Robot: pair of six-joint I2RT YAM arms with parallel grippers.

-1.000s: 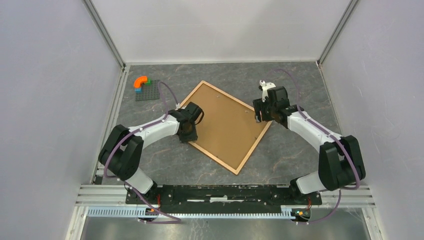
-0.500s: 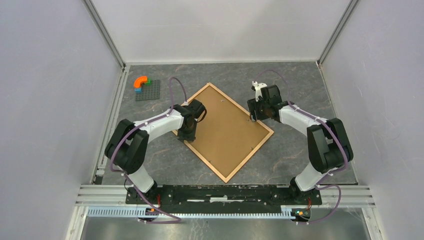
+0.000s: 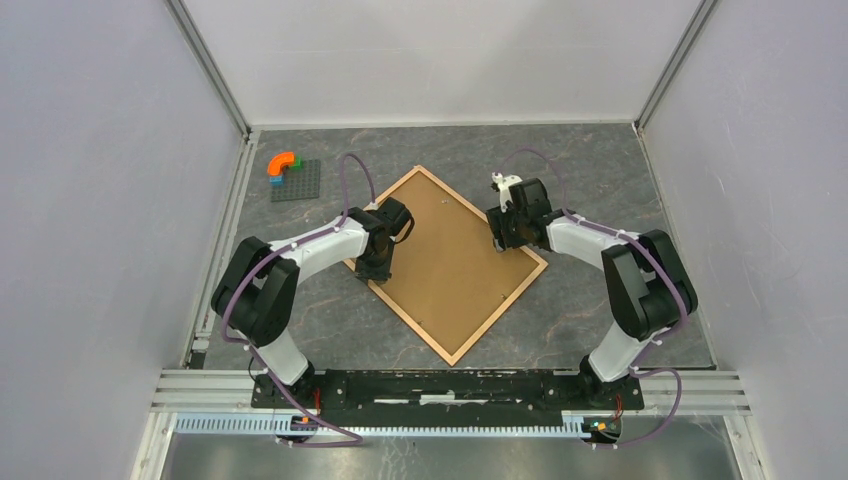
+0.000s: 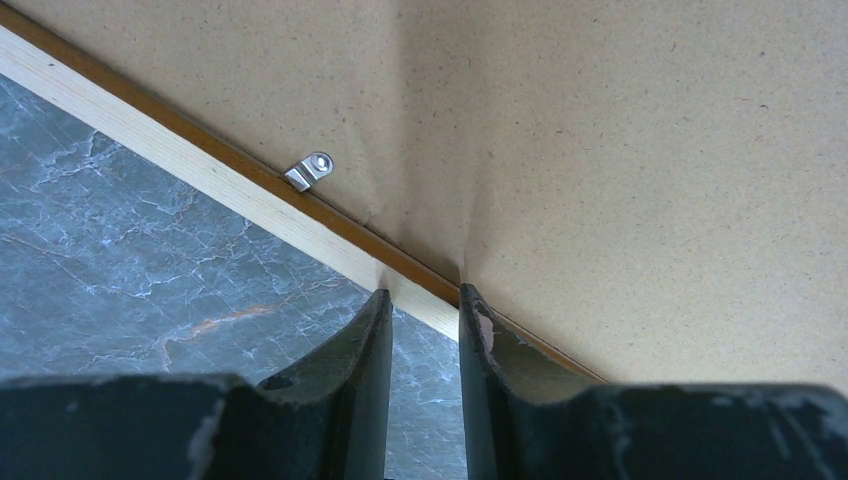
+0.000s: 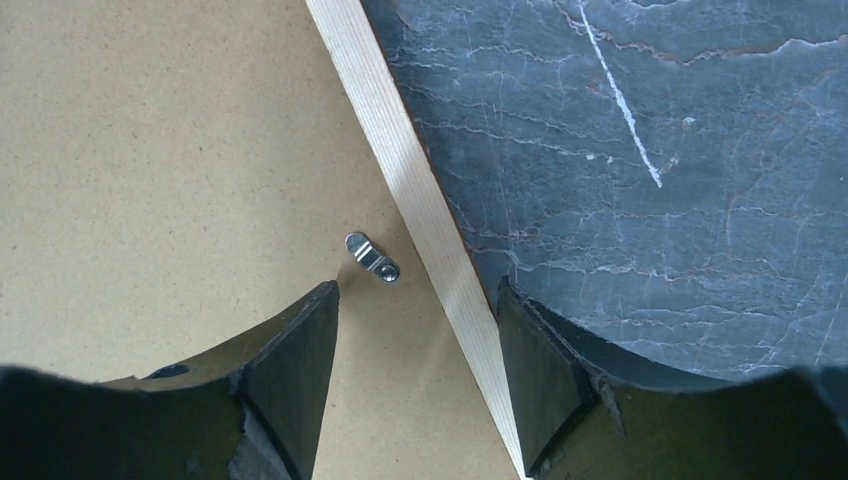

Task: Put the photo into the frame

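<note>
Left gripper [image 4: 422, 300] jaws sit narrow astride the frame [image 4: 200, 168] edge, grip unclear; right gripper [image 5: 415, 288] jaws are wide, edge and clip [image 5: 372, 257] between.

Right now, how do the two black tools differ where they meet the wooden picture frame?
The left tool has a narrow gap, just spanning the moulding of the light brown wooden picture frame; the right tool has a wide gap. The left tool is at the frame's near-left edge, the right tool at its far-right edge. Both straddle the moulding, one side over the brown backing board.
</note>
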